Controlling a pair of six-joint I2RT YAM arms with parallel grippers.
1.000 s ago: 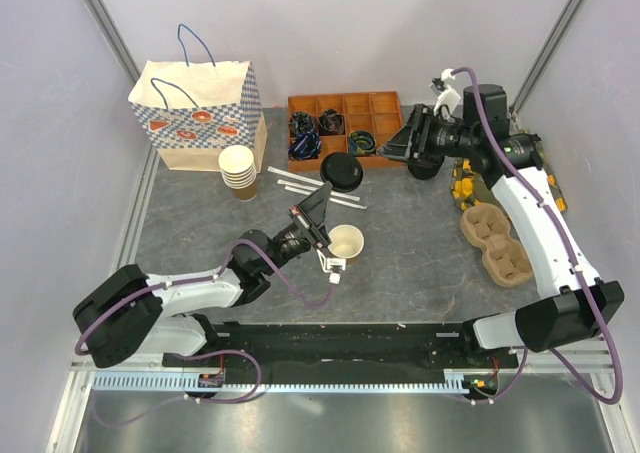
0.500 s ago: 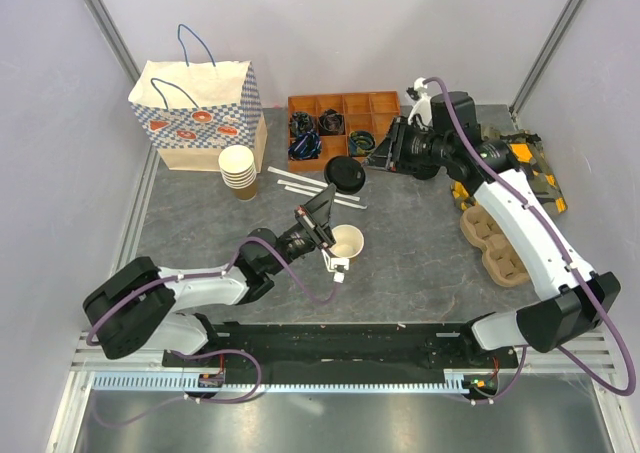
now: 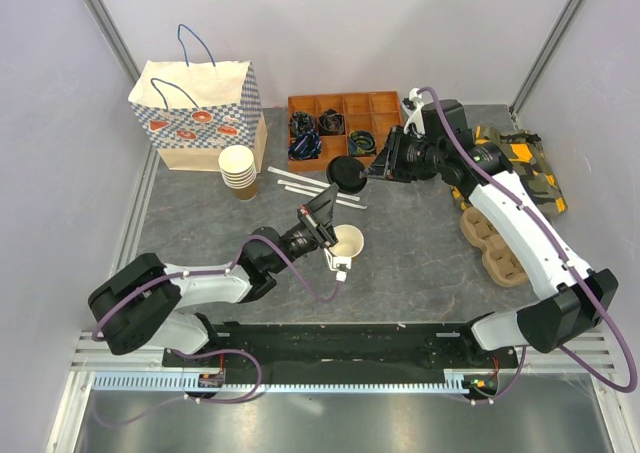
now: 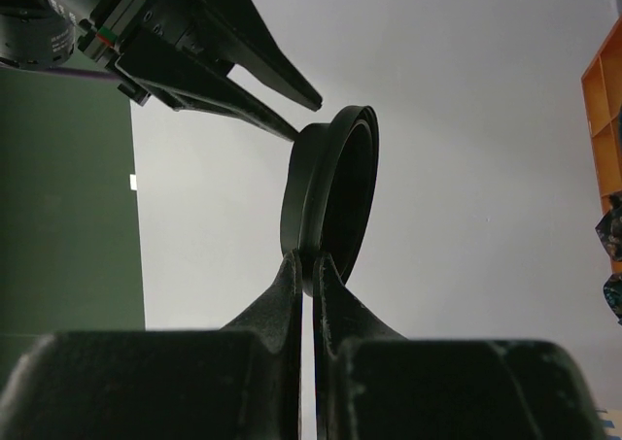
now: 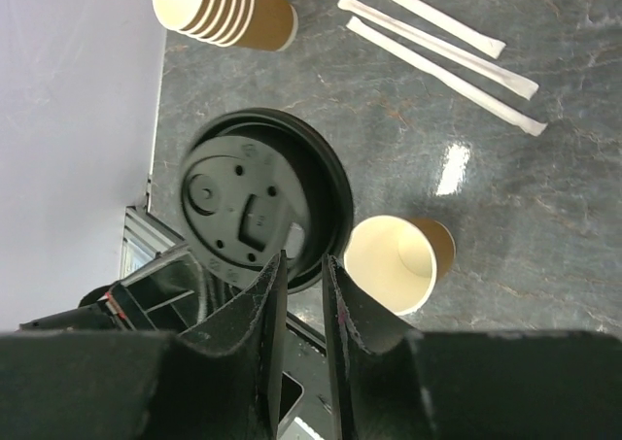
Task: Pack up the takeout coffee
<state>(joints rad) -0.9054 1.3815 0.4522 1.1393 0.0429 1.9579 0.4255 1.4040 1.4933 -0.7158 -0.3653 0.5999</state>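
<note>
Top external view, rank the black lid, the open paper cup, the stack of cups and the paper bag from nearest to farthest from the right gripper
1. black lid: held by the left gripper, just at the right gripper's fingertips.
2. open paper cup: mid-table, toward the arm bases.
3. stack of cups: off to the left.
4. paper bag: back left corner.

The right gripper (image 5: 303, 262) fingers are hiding the blurred lower edge of the lid (image 5: 248, 202); the cup (image 4: 340, 197), standing on the table, is showing clearly.
</note>
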